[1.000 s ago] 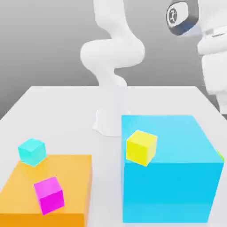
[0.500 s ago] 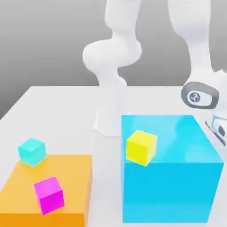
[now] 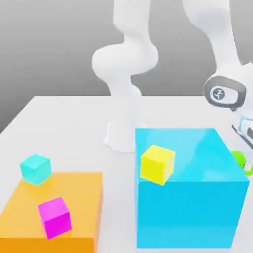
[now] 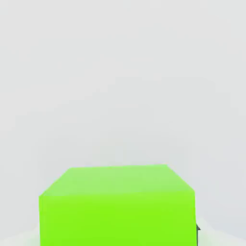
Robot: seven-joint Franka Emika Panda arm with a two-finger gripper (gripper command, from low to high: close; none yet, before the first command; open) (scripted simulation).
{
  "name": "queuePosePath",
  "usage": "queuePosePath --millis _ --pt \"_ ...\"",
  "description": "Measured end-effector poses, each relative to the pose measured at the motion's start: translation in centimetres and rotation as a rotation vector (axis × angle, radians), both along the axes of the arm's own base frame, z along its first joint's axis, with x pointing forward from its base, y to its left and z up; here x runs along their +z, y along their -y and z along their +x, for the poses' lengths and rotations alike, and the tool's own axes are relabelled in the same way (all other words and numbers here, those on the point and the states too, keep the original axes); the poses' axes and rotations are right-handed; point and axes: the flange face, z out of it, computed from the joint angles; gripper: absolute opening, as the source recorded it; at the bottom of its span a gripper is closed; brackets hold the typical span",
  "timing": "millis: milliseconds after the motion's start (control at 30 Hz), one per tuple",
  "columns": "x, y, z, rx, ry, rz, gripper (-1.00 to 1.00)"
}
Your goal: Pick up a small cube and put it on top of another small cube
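Holding the green cube (image 4: 117, 218) with the gripper (image 3: 248, 168), just beyond the exterior view's right side of the blue block (image 3: 185, 215), partly hidden behind it. Jaws closed on the cube, one on each side, probably to keep it level and to leave its underside free for stacking. Gripping from above, perhaps in order to avoid the wall of the blue block. Impossible to tell surely from here about full clearance from the table (image 3: 64, 118). Next, most likely, to lift straight up, higher than the blue block, before any move across. Resting on top of the blue block, near its front left corner in the exterior view: the yellow cube (image 3: 157, 165), a possible base, but close to the edge and so easy to push off. Lower, to the exterior view's left of the blue block: the orange block (image 3: 79, 202), with the magenta cube (image 3: 55, 217) on it and the cyan cube (image 3: 35, 169) at its far left corner. Not possible to say for certain the intended base. Better to lower gently, with centres matched, against tipping.
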Motion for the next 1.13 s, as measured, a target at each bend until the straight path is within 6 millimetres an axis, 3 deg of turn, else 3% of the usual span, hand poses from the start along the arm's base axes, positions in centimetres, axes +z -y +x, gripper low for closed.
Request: queuePosePath --millis 67,167,200,267,300,367,467,600,700,833,900,1033,1067,1133 --pt "3.5 2.1 5.5 -0.077 0.077 0.036 -1.00" --pt "8.7 7.9 12.6 -0.185 0.187 0.052 -1.00" --pt "10.0 8.5 13.1 -0.169 0.207 0.044 -1.00" --pt "11.2 6.6 11.5 -0.078 0.222 0.034 -1.00" --pt "11.7 7.7 11.8 -0.083 0.225 0.026 -1.00" --pt "12.5 14.8 14.4 -0.194 0.231 -0.005 -1.00" --pt "13.6 23.6 15.7 -0.294 0.220 -0.048 -1.00" --pt "14.2 33.6 14.6 -0.377 0.172 -0.092 -1.00" --pt "14.1 41.2 12.1 -0.438 0.114 -0.108 -1.00" --pt "12.7 51.6 6.0 -0.513 0.000 -0.090 -1.00" --pt "9.6 56.4 2.1 -0.534 -0.088 -0.053 -1.00" --pt "4.4 58.4 0.1 -0.544 -0.125 -0.034 -1.00" --pt "3.7 58.5 0.0 -0.545 -0.125 -0.035 1.00" --pt "3.7 58.5 0.0 -0.545 -0.125 -0.035 1.00"
